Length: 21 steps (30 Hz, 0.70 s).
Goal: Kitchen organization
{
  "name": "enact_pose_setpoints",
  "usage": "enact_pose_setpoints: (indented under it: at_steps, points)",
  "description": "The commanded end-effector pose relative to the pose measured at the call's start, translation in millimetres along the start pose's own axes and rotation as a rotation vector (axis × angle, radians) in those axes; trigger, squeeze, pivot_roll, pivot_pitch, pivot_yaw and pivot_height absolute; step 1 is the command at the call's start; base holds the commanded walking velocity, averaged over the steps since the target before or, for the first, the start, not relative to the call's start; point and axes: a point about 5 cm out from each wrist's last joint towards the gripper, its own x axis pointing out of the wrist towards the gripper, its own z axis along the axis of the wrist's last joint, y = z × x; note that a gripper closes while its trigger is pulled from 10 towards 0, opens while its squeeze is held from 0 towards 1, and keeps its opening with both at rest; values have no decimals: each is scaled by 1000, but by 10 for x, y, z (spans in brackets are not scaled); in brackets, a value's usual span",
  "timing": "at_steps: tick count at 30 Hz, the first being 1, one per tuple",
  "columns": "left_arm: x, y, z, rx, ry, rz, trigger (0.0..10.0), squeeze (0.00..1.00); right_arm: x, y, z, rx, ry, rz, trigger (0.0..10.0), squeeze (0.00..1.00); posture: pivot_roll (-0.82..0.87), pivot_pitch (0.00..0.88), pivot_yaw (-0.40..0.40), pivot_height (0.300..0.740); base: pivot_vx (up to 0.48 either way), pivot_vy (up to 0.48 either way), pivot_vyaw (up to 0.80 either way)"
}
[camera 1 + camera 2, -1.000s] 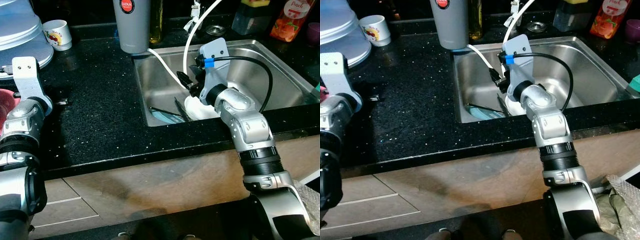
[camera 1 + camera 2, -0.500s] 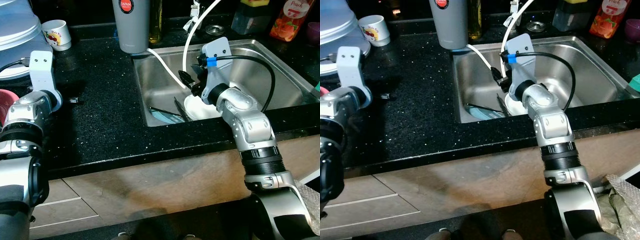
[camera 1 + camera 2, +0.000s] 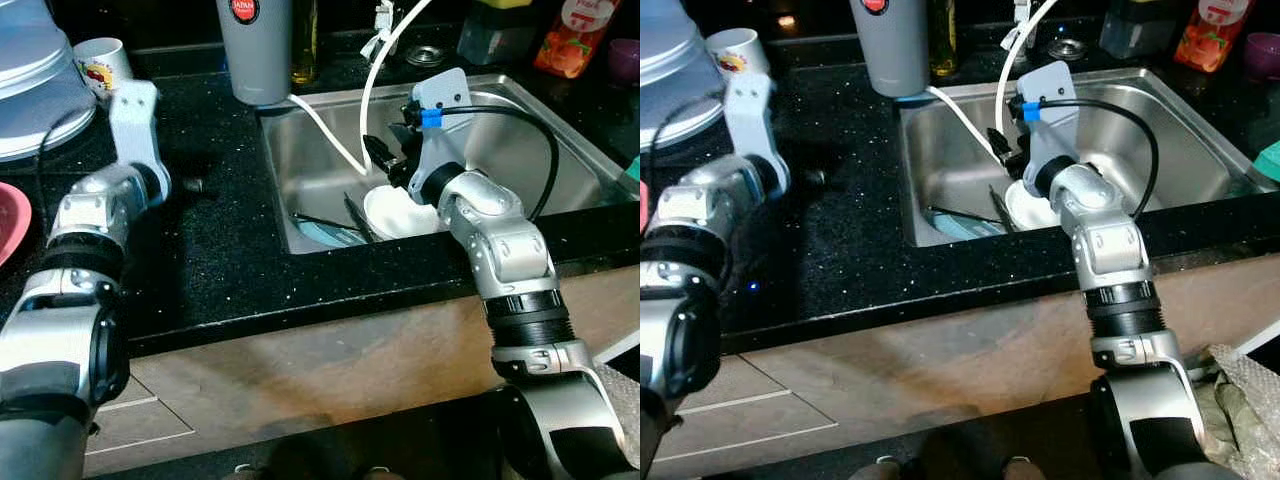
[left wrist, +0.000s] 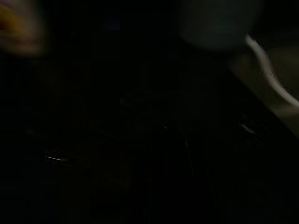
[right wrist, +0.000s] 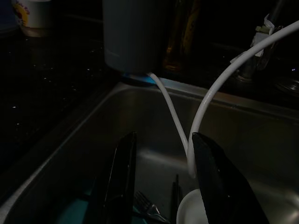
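Left gripper point(image 3: 190, 185) has swung toward the stainless steel sink point(image 3: 330, 130), fingers unreadable; right gripper point(image 5: 163, 186) hangs open, empty, directly above the round white bowl point(image 3: 400, 212).

My 2 fingers point(image 5: 119, 186) stand apart over the sink point(image 5: 88, 149). Between them lie a fork point(image 5: 149, 210) and a teal plate point(image 5: 79, 212); a white dish point(image 5: 191, 210) sits by one finger. A white hose point(image 5: 205, 100) loops down beside a grey tumbler point(image 5: 133, 35) on the counter point(image 5: 42, 84).
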Motion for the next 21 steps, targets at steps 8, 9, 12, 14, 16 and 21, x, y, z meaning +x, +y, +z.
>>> enact_pose_setpoints:
  at_steps: [8,9,12,14,16,21]
  points:
    - [-100,417,-15,98,54,268,0,0,6,1,27,9,-12,7,10000,0,12,142,24,740,0,0,0]
    - [-113,453,-41,106,64,287,0,0,6,1,23,11,-10,7,10000,0,12,142,24,740,0,0,0]
    - [-151,544,-93,156,82,336,0,0,5,2,17,14,-7,8,10000,0,11,149,24,740,0,0,0]
    - [-173,596,-97,180,76,365,0,0,4,3,18,15,-8,8,10000,0,9,155,24,740,0,0,0]
    - [-182,616,-97,182,71,376,0,0,4,4,19,16,-7,9,10000,0,9,156,25,740,0,0,0]
    - [-215,688,-128,184,75,420,0,0,5,8,17,18,-5,11,10000,0,8,161,25,740,0,0,0]
